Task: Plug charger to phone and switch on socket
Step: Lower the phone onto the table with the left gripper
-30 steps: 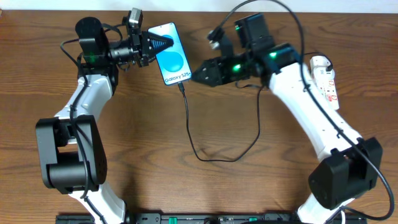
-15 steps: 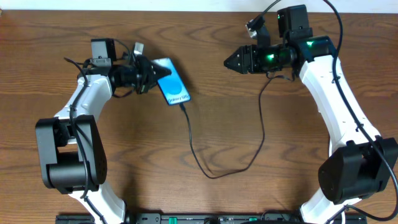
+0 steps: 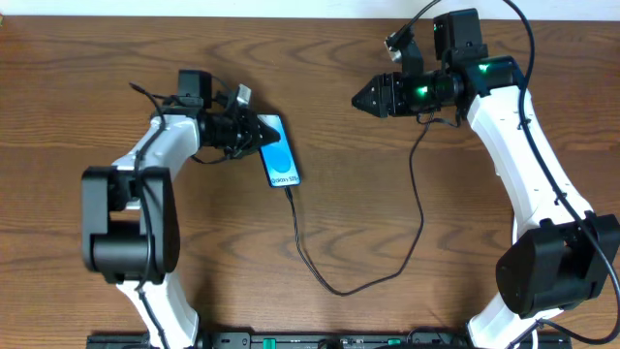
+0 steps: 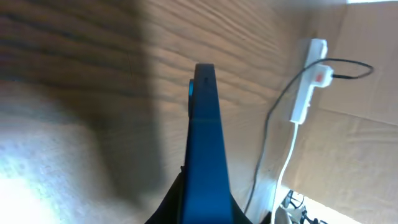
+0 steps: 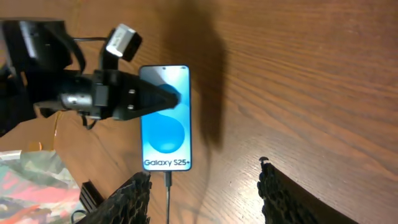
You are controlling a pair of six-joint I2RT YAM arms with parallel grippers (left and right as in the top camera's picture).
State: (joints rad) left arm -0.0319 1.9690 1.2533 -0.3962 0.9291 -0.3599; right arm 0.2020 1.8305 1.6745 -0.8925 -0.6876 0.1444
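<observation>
Left of centre, left gripper (image 3: 262, 132) jaws clamp the phone (image 3: 280, 163), charger (image 3: 310, 264) plugged in. Jaws of the right gripper (image 3: 356, 97) stand apart, empty.

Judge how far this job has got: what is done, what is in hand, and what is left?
Done: the charger sits plugged into the bottom edge of the phone. In hand: the left hand grips its top end; the right hand hangs open and empty. Left: switching on the socket, whose switch state cannot be read here.
</observation>
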